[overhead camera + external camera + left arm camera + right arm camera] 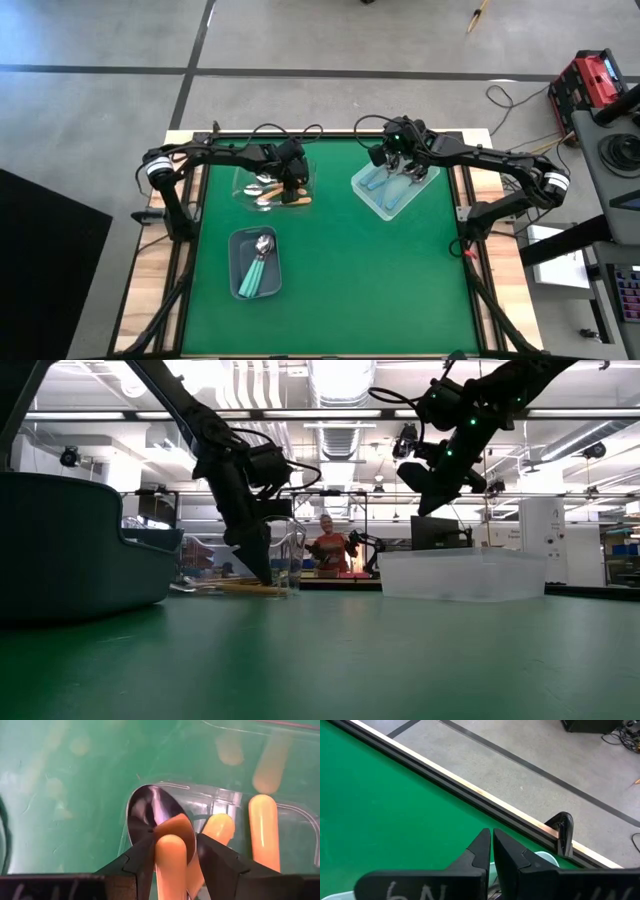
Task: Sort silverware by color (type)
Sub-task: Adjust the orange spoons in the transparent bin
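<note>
Nearest the low camera, a dark grey bin [70, 550] fills the left foreground on the green table [400, 660]; from above it is seen to hold teal-handled spoons [257, 268], bowls pointing toward the far edge. Farther back on the left side, a clear bin [244, 180] is occupied by the orange-handled spoons [285, 199], and the left gripper [172, 851] is lowered into it — its fingers [136, 862] are set partly apart on either side of one orange handle [171, 865], with another spoon's shiny bowl [152, 815] lying just ahead of the fingertips; whether the handle is actually pinched cannot be told. Two more orange handles are seen beside it. On the right side, a frosted bin [395, 190] holds the blue-handled spoons [385, 181]. The right gripper [491, 851] is held above that bin — its jaws are closed together with nothing between them.
</note>
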### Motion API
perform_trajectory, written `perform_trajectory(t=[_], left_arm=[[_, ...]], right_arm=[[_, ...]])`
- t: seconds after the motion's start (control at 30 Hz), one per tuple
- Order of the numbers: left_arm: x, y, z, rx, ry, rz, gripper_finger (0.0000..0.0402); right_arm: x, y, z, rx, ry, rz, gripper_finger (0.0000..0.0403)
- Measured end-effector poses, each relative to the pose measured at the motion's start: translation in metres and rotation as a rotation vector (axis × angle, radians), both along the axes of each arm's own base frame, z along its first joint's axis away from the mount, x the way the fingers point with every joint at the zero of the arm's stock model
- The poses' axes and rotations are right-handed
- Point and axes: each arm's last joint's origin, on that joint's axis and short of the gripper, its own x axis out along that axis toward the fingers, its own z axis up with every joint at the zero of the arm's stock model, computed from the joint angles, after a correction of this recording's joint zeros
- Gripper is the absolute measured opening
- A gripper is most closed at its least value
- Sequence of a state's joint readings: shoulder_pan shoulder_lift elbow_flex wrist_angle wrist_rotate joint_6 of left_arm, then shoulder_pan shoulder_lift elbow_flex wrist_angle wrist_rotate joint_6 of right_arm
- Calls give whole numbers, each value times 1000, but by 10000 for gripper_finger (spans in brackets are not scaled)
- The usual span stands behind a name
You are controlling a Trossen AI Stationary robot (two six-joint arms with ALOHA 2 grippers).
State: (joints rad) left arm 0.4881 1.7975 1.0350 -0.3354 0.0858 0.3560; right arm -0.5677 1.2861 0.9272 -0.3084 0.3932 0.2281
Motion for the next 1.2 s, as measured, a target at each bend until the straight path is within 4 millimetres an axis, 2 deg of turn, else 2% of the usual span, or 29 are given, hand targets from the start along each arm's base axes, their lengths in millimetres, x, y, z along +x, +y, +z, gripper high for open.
perform_trajectory(t=[0.37, 0.53, 0.8, 1.2], left_arm=[[-11, -6, 27, -5, -20, 21, 130], [-23, -13, 35, -54, 49, 46, 130], [-41, -22, 30, -153, 217, 79, 130], [-47, -25, 19, -166, 243, 80, 130]], right_arm=[[0, 0, 0, 3, -6, -5, 13], [0, 0, 0, 4, -6, -5, 13], [0, 0, 0, 3, -6, -5, 13], [0, 0, 0, 10, -15, -11, 13]])
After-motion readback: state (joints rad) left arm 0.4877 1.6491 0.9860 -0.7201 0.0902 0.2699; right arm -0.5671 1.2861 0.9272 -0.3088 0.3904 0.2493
